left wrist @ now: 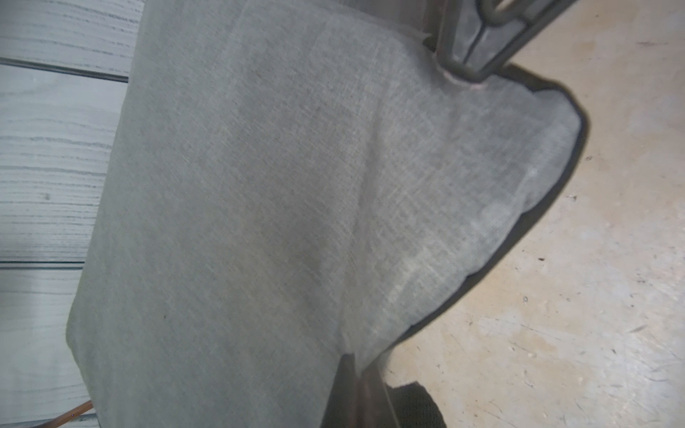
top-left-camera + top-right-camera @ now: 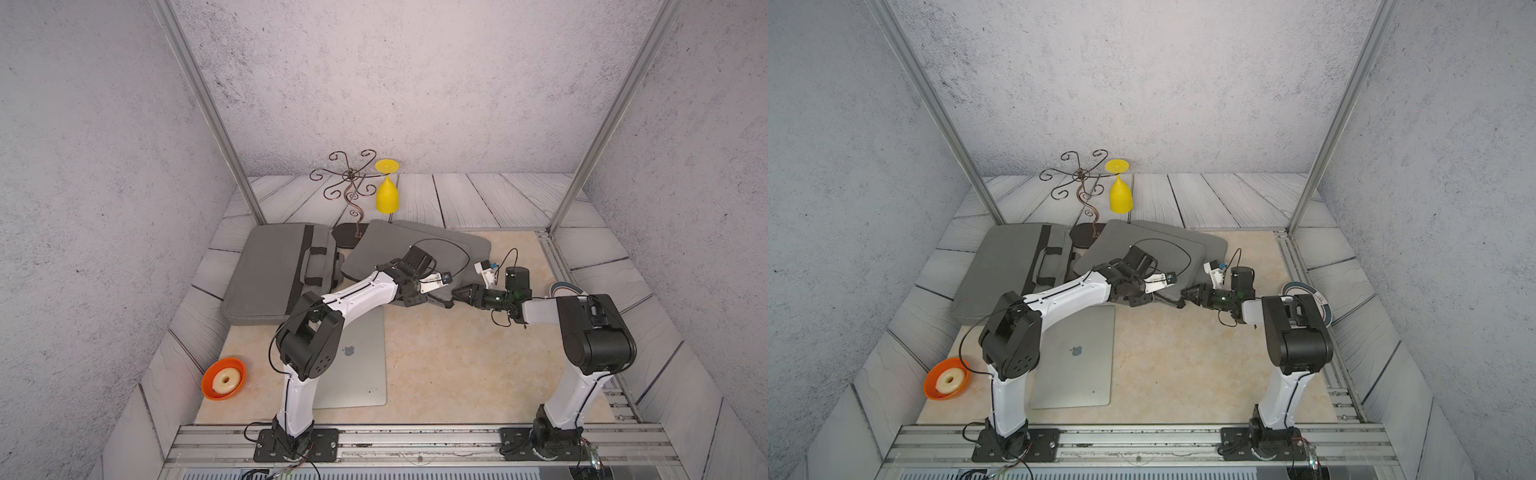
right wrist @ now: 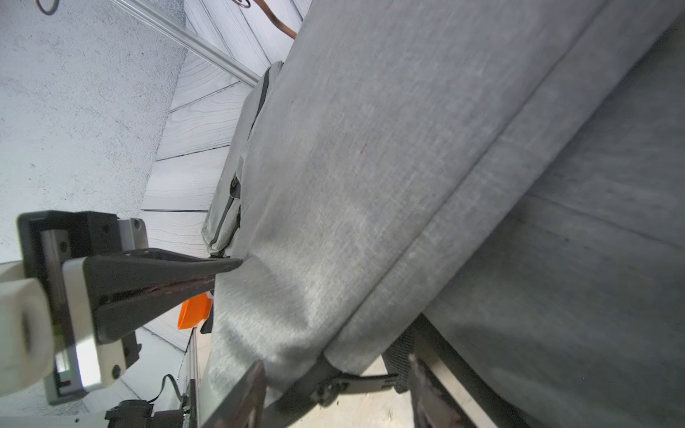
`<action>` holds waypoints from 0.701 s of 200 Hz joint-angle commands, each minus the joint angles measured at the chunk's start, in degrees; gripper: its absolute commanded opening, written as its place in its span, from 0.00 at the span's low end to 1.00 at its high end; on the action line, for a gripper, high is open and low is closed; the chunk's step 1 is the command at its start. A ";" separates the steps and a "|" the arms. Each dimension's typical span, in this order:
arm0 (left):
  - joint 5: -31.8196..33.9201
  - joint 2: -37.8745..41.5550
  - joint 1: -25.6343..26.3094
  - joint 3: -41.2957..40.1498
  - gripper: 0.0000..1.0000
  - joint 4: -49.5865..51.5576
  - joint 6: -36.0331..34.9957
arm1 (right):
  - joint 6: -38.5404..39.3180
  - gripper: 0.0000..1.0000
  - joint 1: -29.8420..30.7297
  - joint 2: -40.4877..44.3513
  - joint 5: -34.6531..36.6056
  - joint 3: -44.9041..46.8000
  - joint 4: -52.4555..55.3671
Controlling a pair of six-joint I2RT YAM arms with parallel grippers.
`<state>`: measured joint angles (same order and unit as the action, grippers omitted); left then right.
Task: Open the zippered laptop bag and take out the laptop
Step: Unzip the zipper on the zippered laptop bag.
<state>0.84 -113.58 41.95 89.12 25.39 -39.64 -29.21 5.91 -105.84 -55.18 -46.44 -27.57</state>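
A grey fabric laptop bag (image 2: 386,249) lies across the back middle of the table, its near corner lifted. My left gripper (image 2: 434,300) is shut on the fabric of that near edge (image 1: 357,370), and the right wrist view shows its fingers (image 3: 222,268) pinching the cloth. My right gripper (image 2: 457,293) is open at the same corner. The zipper pull (image 3: 333,387) hangs between its fingers (image 3: 252,389), touching neither. A silver laptop (image 2: 357,374) with a logo lies flat on the table in front, partly under my left arm.
A second grey bag with handles (image 2: 270,274) lies at the back left. Behind stand a curly metal stand (image 2: 351,183) and a hanging yellow goblet (image 2: 386,195). An orange bowl with a ring (image 2: 223,378) sits front left. A plate (image 2: 1308,297) is partly hidden behind my right arm.
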 commanded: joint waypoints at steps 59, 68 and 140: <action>0.21 1.27 -1.44 2.19 0.00 -0.35 1.07 | -2.11 0.64 1.28 -1.32 -7.83 -0.68 -4.95; 0.21 1.09 -1.48 2.38 0.00 -0.25 1.06 | -1.32 0.64 1.22 -0.76 -7.74 -0.61 -3.61; 0.30 0.59 -1.52 2.50 0.00 0.75 1.01 | 2.58 0.61 1.21 4.26 -7.97 1.30 3.27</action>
<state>0.14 -113.56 41.50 89.78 26.70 -39.38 -28.29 6.85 -105.25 -61.47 -46.00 -26.81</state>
